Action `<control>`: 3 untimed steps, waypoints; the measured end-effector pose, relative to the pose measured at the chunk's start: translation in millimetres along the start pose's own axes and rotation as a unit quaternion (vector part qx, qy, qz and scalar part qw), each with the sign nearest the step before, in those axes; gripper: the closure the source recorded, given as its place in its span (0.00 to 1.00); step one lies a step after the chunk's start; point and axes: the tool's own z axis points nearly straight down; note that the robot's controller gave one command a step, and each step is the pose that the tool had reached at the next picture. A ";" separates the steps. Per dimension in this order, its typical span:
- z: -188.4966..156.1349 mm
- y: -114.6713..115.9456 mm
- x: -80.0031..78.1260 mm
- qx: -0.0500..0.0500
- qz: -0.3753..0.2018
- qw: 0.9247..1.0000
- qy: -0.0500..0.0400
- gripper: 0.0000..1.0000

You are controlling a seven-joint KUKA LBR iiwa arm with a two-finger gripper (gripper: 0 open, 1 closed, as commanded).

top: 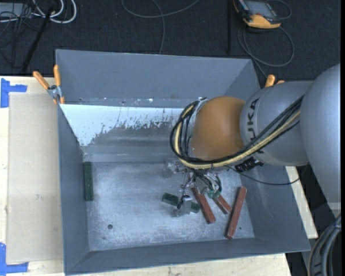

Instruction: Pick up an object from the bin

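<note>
Jaws are held low by a dark green block [172, 199] beside reddish sticks [205, 207], judged positioned for picking; their state cannot be told.

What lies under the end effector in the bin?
A brown stick and a small green piece lie at the end effector. Anything under the orange cover is hidden.

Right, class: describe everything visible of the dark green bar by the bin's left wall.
The dark green bar is slim, straight and flat-looking, with squared ends and a dull surface. It lies flat on the floor of the bin, lengthwise along the foot of the left wall, alone; no other loose thing touches it.
</note>
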 end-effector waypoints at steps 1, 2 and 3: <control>2.4 -15.2 5.5 0.000 0.053 0.999 0.000 0.00; 2.7 9.2 37.9 0.000 0.024 1.000 0.002 0.00; 1.9 8.2 36.4 0.000 0.027 1.000 0.000 1.00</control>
